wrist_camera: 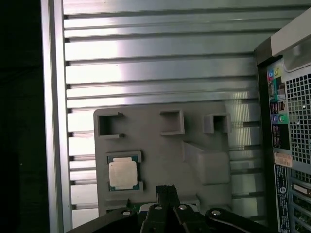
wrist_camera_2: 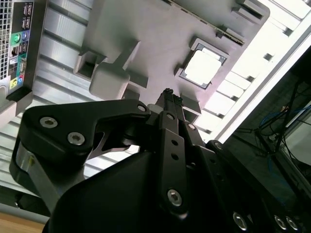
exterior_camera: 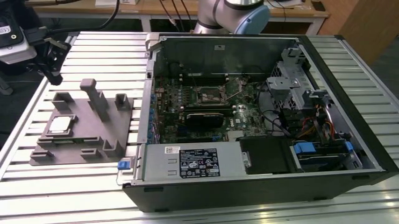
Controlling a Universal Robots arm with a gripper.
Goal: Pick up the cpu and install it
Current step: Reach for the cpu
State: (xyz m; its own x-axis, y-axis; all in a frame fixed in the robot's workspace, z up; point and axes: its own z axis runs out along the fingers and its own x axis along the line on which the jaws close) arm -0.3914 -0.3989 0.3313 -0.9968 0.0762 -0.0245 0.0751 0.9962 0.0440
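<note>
The cpu (exterior_camera: 60, 125) is a small silvery square chip lying flat in a recess of the grey plastic fixture (exterior_camera: 93, 135) on the slatted table, at the exterior view's left. Both wrist views look down on the cpu (wrist_camera_2: 201, 68) (wrist_camera: 123, 174) in the fixture (wrist_camera_2: 146, 34) (wrist_camera: 155, 145). My gripper (exterior_camera: 53, 74) hangs in the air above the table, over the fixture and well above the chip. Its fingers (wrist_camera_2: 167, 93) (wrist_camera: 166, 190) are pressed together with nothing between them. The socket (exterior_camera: 209, 96) sits on the motherboard inside the open case.
The open computer case (exterior_camera: 349, 154) lies on its side to the exterior view's right of the fixture, its rear port panel (wrist_camera: 282, 121) facing the fixture. Upright posts (exterior_camera: 93, 93) rise from the fixture. The slatted table (exterior_camera: 93, 51) ends close behind the gripper.
</note>
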